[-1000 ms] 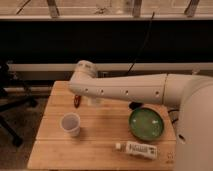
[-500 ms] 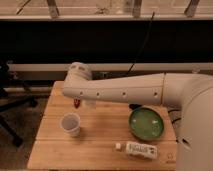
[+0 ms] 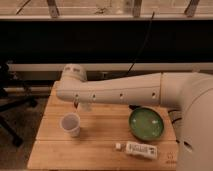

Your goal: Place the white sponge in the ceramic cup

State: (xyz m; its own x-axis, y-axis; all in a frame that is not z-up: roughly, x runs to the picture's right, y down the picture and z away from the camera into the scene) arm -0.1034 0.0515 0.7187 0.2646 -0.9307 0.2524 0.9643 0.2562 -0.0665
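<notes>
The ceramic cup [image 3: 70, 124] stands upright on the left part of the wooden table [image 3: 105, 145], whitish-grey and small. My arm reaches from the right across the table, with its wrist at the far left. The gripper [image 3: 81, 105] hangs under the wrist, mostly hidden by the arm, just above and right of the cup. A small pale piece [image 3: 86, 106] shows at the gripper; it may be the white sponge, but I cannot tell for sure.
A green bowl [image 3: 146, 123] sits on the right of the table. A white labelled bottle [image 3: 139, 149] lies near the front edge. A black chair base [image 3: 12, 107] stands on the floor to the left. A dark wall and rail run behind the table.
The wrist and gripper have moved left, closer to the spot above the cup. The cup, bowl and bottle have not moved.
</notes>
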